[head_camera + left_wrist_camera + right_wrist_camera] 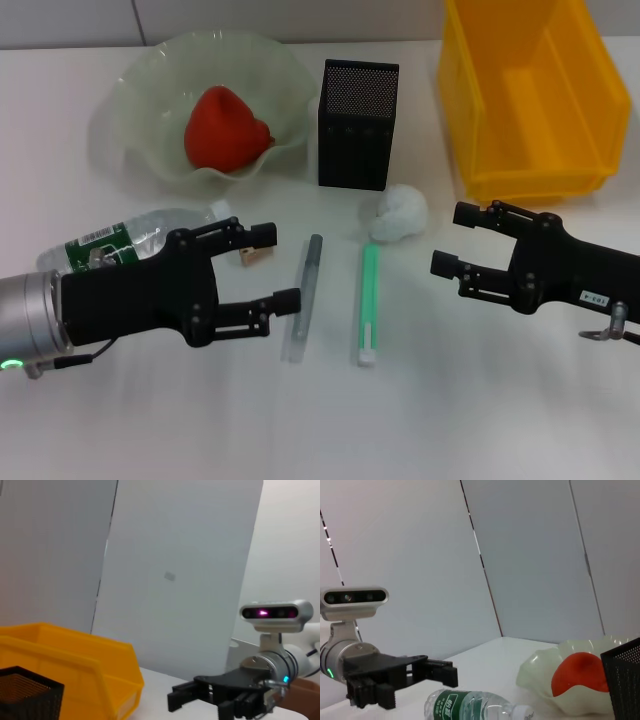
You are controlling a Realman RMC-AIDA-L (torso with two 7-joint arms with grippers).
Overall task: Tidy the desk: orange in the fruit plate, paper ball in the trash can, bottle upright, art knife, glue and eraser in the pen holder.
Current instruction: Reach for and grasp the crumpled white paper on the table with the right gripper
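The orange (pixel 225 130) lies in the pale green fruit plate (pixel 140 90) at the back left. The black mesh pen holder (pixel 357 125) stands beside the plate, with the yellow trash can (pixel 530 95) at the back right. The paper ball (pixel 400 213) rests in front of the pen holder. The bottle (pixel 140 235) lies on its side behind my left gripper (pixel 276 266), which is open. The tan eraser (pixel 255 256) shows between its fingers. A grey art knife (pixel 303 297) and a green glue stick (pixel 368 303) lie side by side mid-table. My right gripper (pixel 451 238) is open, just right of the paper ball.
The left wrist view shows the trash can (pixel 75 665), the pen holder (pixel 30 695) and the right gripper (pixel 171 697) farther off. The right wrist view shows the left gripper (pixel 442 669), the lying bottle (pixel 470 705), the fruit plate (pixel 540 670) and the orange (pixel 577 672).
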